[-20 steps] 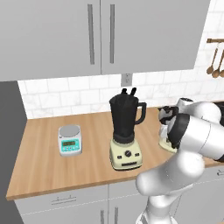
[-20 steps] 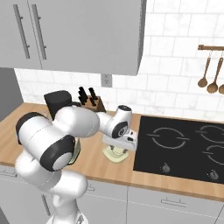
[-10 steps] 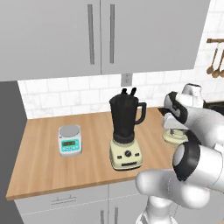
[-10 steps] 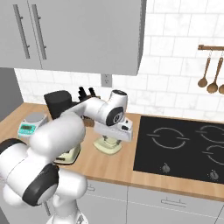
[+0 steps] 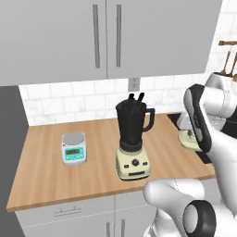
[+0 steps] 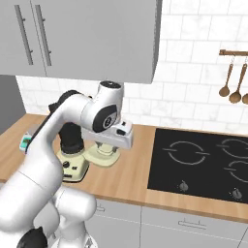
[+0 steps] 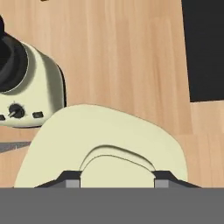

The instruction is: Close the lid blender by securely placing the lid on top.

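The blender (image 5: pixel 133 139) stands mid-counter, its dark jar (image 5: pixel 133 121) open-topped on a cream base (image 6: pixel 72 165). In the hand view its base (image 7: pixel 35 92) lies at the left. To its right is the pale cream lid (image 6: pixel 103 156), low by the counter, also seen as the lid (image 5: pixel 186 138) half behind my arm. My gripper (image 7: pixel 117 177) is right over the lid (image 7: pixel 105 140), its fingertips (image 7: pixel 72 178) pressed against either side of the raised centre knob (image 7: pixel 118 168). The gripper is shut on the lid.
A teal-and-silver scale (image 5: pixel 74 147) sits on the counter to the left of the blender. The black cooktop (image 6: pixel 198 162) lies to the right of the lid. Spoons (image 6: pixel 230 80) hang on the tiled wall. Cabinets (image 5: pixel 106 34) hang above.
My arm has swung and straightened over the lid. In the right base view the lid has shifted left and slightly up, toward the blender, together with the hand.
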